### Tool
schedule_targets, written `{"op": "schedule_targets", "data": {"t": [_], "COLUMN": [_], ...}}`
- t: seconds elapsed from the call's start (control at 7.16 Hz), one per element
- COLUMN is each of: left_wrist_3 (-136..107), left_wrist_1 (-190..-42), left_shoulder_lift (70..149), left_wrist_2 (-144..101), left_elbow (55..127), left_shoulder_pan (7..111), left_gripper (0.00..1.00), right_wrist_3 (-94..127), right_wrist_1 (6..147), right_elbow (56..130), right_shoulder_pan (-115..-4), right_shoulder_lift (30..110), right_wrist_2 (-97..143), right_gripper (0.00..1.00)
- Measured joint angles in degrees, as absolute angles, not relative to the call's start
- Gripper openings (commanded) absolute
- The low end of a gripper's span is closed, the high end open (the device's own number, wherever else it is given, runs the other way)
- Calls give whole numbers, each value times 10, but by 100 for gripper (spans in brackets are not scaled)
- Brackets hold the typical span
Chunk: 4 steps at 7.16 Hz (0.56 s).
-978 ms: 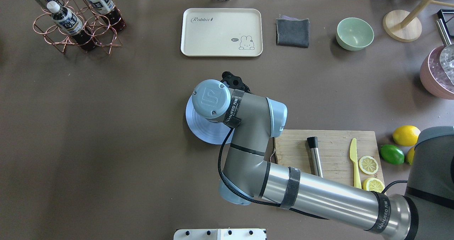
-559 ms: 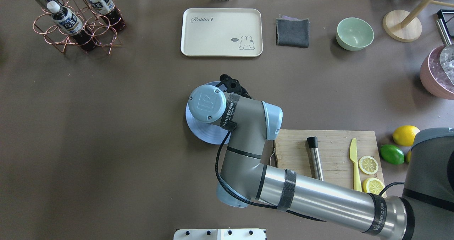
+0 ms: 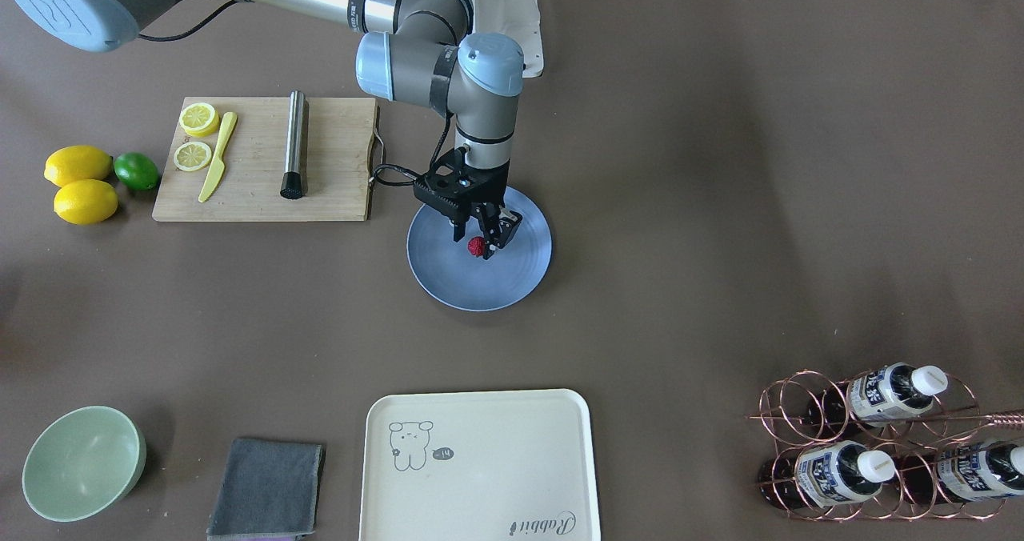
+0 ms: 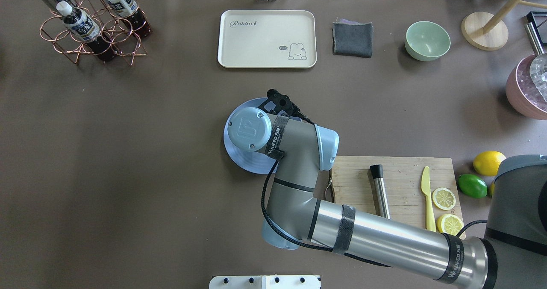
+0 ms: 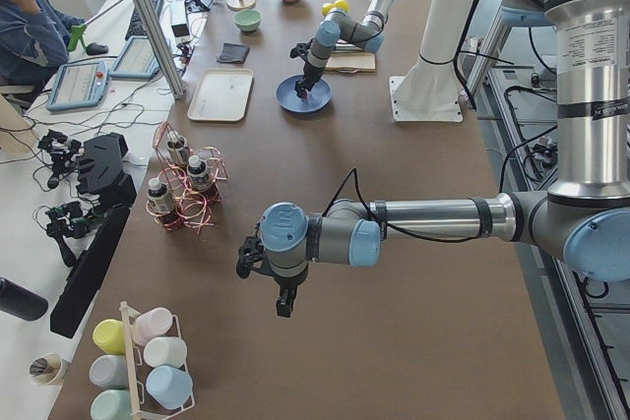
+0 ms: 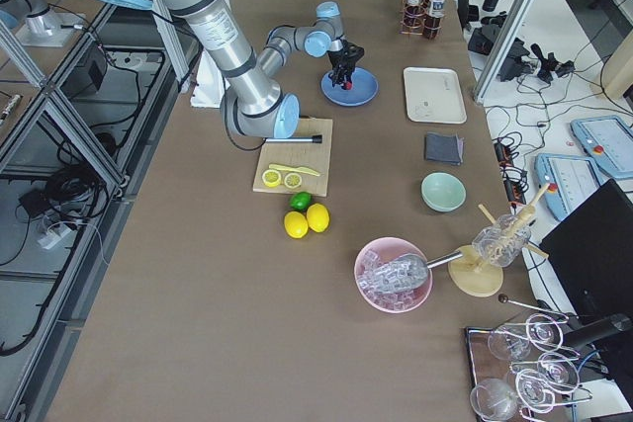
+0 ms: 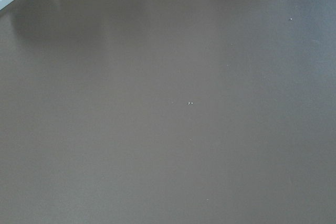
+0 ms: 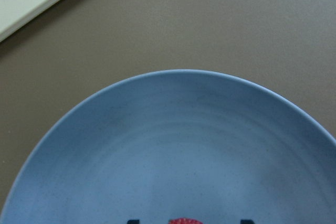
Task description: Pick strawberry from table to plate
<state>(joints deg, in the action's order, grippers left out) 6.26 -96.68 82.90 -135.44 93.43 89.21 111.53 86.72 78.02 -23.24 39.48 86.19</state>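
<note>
In the front-facing view the small dark-red strawberry [image 3: 477,245] sits between the fingertips of my right gripper [image 3: 482,242], which is opening just above the middle of the blue-grey plate [image 3: 480,289]. Whether the berry touches the plate I cannot tell. The right wrist view looks down on the plate [image 8: 173,145], with the strawberry [image 8: 181,221] at the bottom edge. From overhead my wrist hides the berry and most of the plate [image 4: 241,158]. My left gripper [image 5: 283,302] hangs over the bare table [image 7: 168,98] far from the plate; it is empty, but whether it is open or closed I cannot tell.
Beside the plate lies a wooden cutting board [image 3: 336,165] with a metal muddler [image 3: 294,145], a yellow knife and lemon slices. Lemons [image 3: 78,165] and a lime [image 3: 136,170] lie past it. A cream tray [image 3: 480,461], grey cloth [image 3: 268,485], green bowl [image 3: 80,461] and bottle rack [image 3: 872,445] line the far side.
My right wrist has shifted a little toward the robot and settled over the plate's middle. More of the plate's far rim now shows. Nothing else on the table moved.
</note>
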Motion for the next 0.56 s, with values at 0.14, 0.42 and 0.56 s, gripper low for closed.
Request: {"op": "schedule_targets", "data": {"t": [0.14,0.42,0.56], "left_wrist_3": [63,63,64], "left_wrist_1": [-967,-967,-967], "left_shoulder_lift": [829,829,828], "left_wrist_2": [-1354,-1354,-1354], "left_elbow": [934,934,935], "left_shoulder_pan": [892,892,892], "left_gripper": [99,99,99], "right_wrist_3": [1100,1020,957], "right_wrist_1": [875,922,942], "right_elbow": [795,879,932], "right_shoulder_pan": [-244,-289,-321], "right_shoulder_lift": [399,439,479], "right_wrist_2": [879,955,1001], "right_gripper": [100,100,100]}}
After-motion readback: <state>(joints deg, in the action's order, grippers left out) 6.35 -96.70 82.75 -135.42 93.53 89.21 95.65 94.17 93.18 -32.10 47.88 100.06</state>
